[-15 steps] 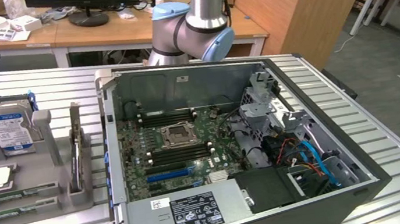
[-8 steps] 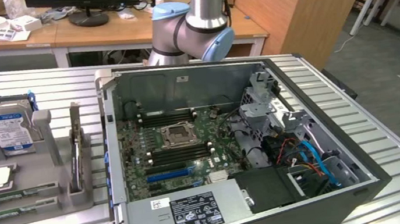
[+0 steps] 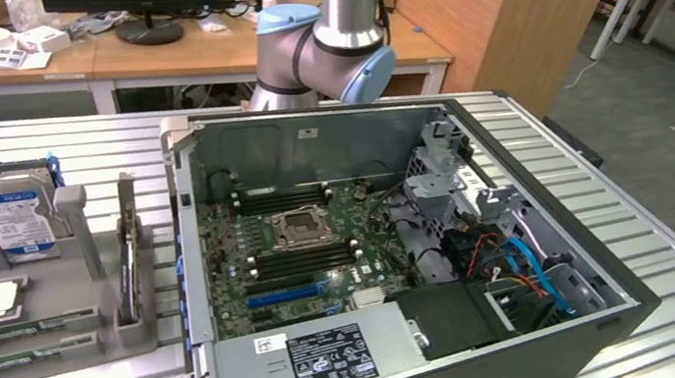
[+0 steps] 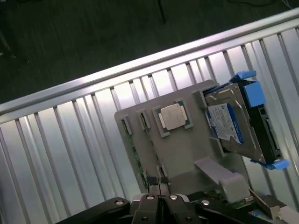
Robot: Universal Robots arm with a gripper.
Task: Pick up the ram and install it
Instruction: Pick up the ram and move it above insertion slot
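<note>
The black metal gripper (image 4: 159, 189) hangs over the ribbed steel table (image 4: 70, 154), jaws pinched together, nothing visible between them; the ram (image 3: 14, 336), a thin green stick, stands on its edge in a slot of the grey plastic tray (image 4: 187, 154).

The ram (image 3: 17, 335), a slim, long, flat green circuit-board stick bearing a row of small dark chips, rests in a narrow slot of a grey moulded plastic holder (image 3: 67, 286). It lies lengthwise along the holder's edge that is lowest in the exterior view, and appears to stand on its long edge. A second stick (image 3: 2, 362) of the same kind sits parallel and just beside it, in the slot closest to that edge. In the wrist view the ram (image 4: 134, 154) shows as a thin green line.
</note>
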